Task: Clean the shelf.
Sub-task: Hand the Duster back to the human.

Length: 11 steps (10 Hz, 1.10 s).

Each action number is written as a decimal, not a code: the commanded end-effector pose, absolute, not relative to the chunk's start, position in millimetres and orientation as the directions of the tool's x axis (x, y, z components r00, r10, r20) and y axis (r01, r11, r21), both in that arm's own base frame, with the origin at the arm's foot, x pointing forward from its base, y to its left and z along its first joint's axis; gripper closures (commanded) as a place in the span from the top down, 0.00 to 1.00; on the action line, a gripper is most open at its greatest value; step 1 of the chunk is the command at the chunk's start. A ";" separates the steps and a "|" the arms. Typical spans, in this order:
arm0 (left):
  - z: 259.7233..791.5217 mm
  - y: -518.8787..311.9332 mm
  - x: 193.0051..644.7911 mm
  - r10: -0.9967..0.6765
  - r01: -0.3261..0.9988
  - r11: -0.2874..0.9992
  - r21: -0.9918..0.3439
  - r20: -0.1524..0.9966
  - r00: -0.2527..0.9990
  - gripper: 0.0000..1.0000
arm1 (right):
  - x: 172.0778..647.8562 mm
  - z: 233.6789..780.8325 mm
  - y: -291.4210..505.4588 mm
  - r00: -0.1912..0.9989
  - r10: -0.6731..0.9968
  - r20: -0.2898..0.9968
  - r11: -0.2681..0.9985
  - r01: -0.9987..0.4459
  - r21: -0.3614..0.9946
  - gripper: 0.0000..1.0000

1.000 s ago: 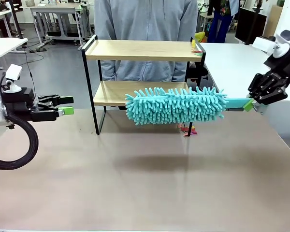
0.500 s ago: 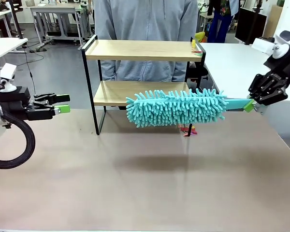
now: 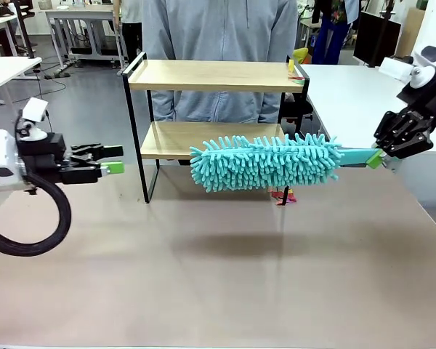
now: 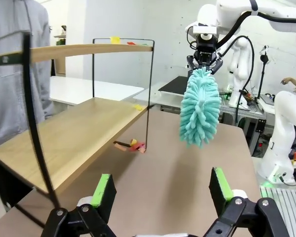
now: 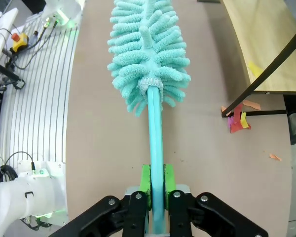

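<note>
The shelf [image 3: 203, 75] stands at the table's far side, a black wire frame with two light wood boards; it also appears in the left wrist view [image 4: 69, 143] and right wrist view [image 5: 271, 54]. My right gripper [image 3: 378, 156] is shut on the handle of a turquoise fluffy duster [image 3: 265, 161], held level in the air just in front of the lower board. The handle runs between the green pads [image 5: 157, 182], and the duster head [image 5: 148, 52] points away. My left gripper [image 3: 116, 161] is open at the left of the shelf, holding nothing, its pads [image 4: 104, 190] wide apart.
Small coloured scraps [image 3: 285, 195] lie on the table by the shelf's right foot, and more sit on the top board's right end [image 3: 294, 71]. A person in a grey hoodie [image 3: 218, 36] stands behind the shelf. A white table [image 3: 356, 94] lies to the right.
My left arm has shifted to the right, toward the shelf's left side, still open. The duster and right gripper have stayed almost still.
</note>
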<state>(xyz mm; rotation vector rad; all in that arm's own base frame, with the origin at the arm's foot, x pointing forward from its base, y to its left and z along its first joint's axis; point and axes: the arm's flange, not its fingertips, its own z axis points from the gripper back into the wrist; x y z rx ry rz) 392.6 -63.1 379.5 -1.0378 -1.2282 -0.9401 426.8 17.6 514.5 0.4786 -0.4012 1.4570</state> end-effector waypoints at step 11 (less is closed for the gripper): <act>350.6 -202.3 424.4 0.059 0.989 0.100 -0.113 0.992 0.108 1.00 | 423.7 515.9 17.4 0.062 0.825 0.561 0.037 -0.998 0.056 0.13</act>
